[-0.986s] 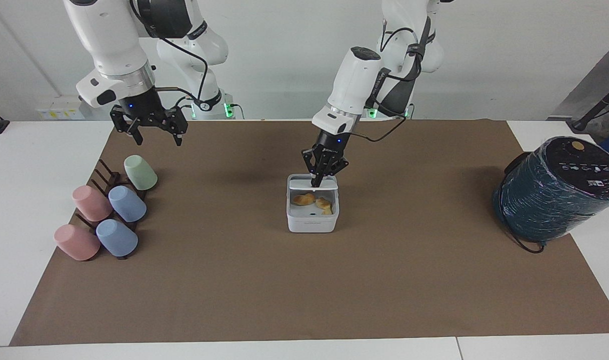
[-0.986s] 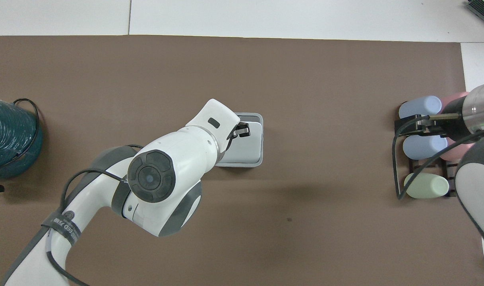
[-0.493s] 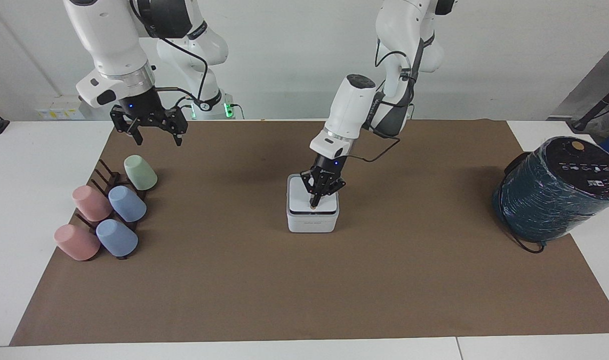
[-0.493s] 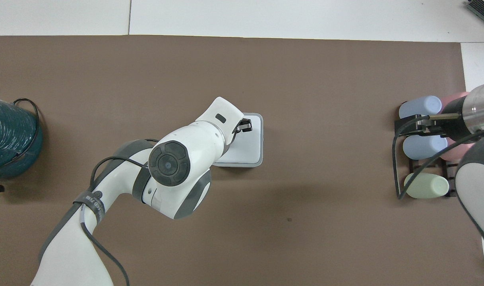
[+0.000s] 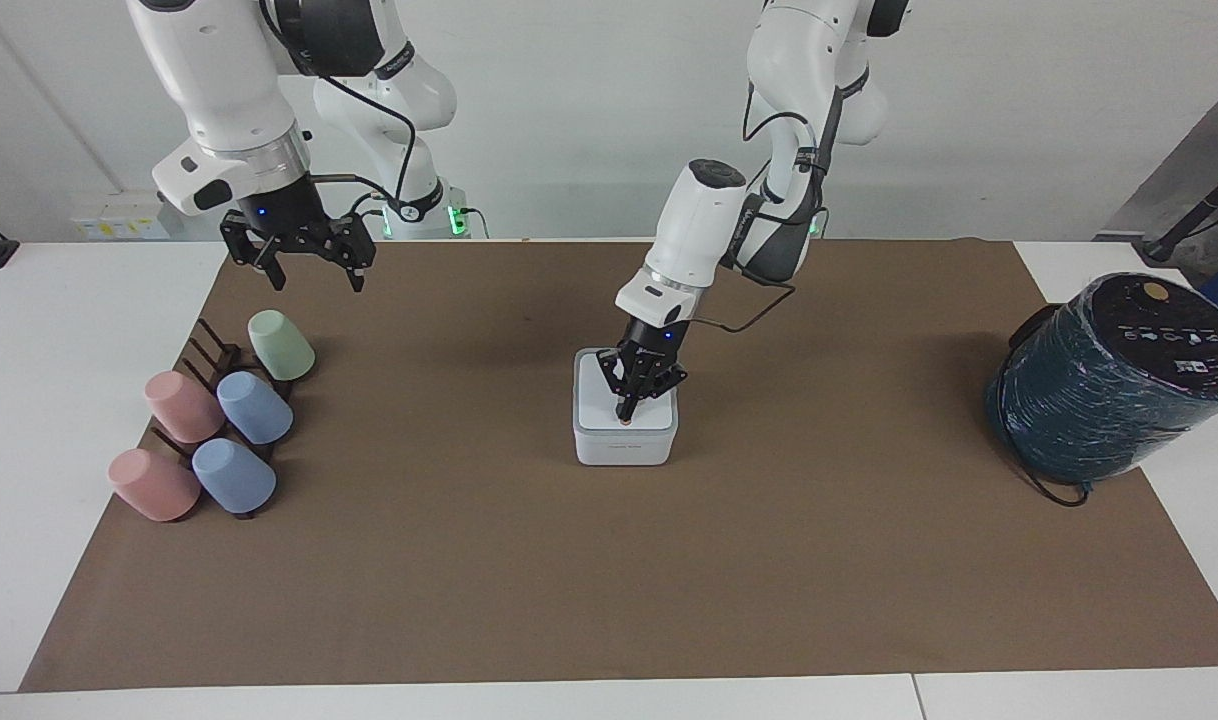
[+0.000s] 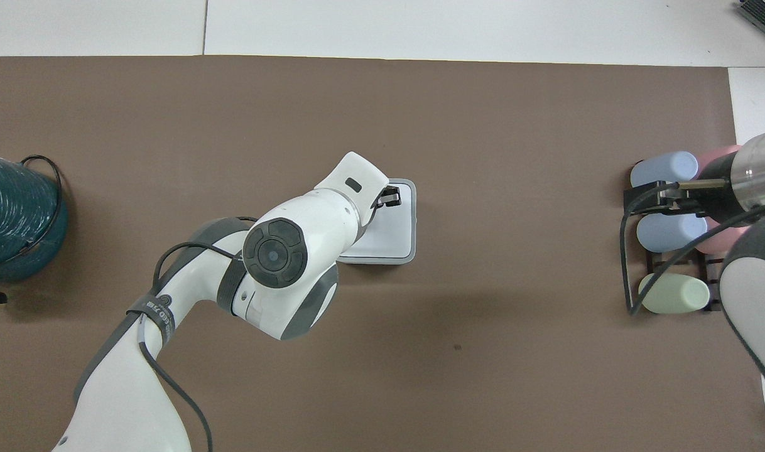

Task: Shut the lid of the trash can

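Note:
The small white trash can [image 5: 624, 448] stands in the middle of the brown mat. Its white lid [image 5: 597, 398] lies flat on top of it, with the orange dot just by my fingertips. My left gripper [image 5: 625, 414] points down with its fingers shut and its tips on the lid, toward the edge farther from the robots. In the overhead view the left arm covers part of the trash can [image 6: 409, 242]; the lid [image 6: 392, 229] shows flat and white, and only a bit of the left gripper [image 6: 389, 196] shows. My right gripper [image 5: 311, 270] is open and empty, and waits in the air by the cup rack.
A dark rack [image 5: 209, 355] with several pastel cups [image 5: 254, 408] lies at the right arm's end of the mat; it also shows in the overhead view [image 6: 668, 232]. A big dark teal wrapped cylinder [image 5: 1109, 385] stands at the left arm's end.
The lid stood up with food scraps showing inside the can; my left gripper pushed it down and away from the robots, and it now lies flat. The right arm has not moved.

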### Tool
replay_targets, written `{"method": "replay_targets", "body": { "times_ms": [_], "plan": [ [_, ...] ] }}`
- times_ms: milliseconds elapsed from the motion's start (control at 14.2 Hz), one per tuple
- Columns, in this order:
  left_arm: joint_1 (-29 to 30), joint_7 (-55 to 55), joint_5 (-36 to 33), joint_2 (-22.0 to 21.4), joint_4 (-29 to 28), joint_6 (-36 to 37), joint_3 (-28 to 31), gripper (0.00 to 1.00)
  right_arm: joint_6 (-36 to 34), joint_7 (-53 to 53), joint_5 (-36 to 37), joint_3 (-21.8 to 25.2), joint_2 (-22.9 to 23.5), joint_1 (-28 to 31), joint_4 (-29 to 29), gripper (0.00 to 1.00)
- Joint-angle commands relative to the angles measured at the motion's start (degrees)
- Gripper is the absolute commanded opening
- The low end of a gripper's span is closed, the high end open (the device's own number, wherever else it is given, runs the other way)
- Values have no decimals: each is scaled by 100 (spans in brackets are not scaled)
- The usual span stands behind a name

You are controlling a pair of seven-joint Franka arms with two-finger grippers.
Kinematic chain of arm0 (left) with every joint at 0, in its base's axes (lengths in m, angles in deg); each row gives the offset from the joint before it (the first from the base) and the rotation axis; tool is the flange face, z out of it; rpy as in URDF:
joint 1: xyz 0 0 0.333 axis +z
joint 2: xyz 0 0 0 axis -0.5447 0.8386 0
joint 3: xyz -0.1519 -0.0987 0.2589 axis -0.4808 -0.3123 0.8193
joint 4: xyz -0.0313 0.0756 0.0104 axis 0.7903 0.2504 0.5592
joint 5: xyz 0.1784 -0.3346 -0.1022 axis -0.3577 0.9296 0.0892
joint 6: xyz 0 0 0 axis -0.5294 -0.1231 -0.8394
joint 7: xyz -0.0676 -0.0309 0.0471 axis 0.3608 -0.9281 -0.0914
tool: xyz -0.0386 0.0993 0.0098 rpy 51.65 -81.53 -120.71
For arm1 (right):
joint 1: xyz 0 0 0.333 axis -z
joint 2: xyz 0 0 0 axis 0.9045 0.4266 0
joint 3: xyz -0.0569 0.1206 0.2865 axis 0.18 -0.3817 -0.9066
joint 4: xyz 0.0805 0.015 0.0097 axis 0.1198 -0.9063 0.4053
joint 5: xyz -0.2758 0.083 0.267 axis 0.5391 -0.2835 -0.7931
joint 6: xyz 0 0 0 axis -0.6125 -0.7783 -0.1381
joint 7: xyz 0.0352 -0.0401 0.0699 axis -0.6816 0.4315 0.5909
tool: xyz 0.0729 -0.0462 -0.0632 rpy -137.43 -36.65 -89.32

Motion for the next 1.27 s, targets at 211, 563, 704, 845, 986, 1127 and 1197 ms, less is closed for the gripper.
{"method": "replay_targets", "body": {
  "times_ms": [211,563,704,845,986,1127,1197],
  "plan": [
    [-55,-315,3,316,195,304,24,10,-110,136,-94,-30,-57,76,10,100],
    [488,-639,3,263,2136,3166,33,19,-110,136,-94,-30,-66,76,10,100],
    [857,-1139,3,219,2542,4046,24,20,-110,136,-94,-30,-66,76,10,100],
    [1086,-1753,3,211,2893,4898,111,21,-110,136,-94,-30,-66,76,10,100],
    [1437,-2413,-6,167,2974,5489,129,21,-110,136,-94,-30,-66,76,10,100],
    [1867,-2941,-23,-192,2965,5806,103,22,-110,136,-94,-30,-66,76,10,100],
    [2061,-3257,-23,-429,2931,5982,94,22,-110,136,-94,-30,-66,76,10,100]
  ]
}}
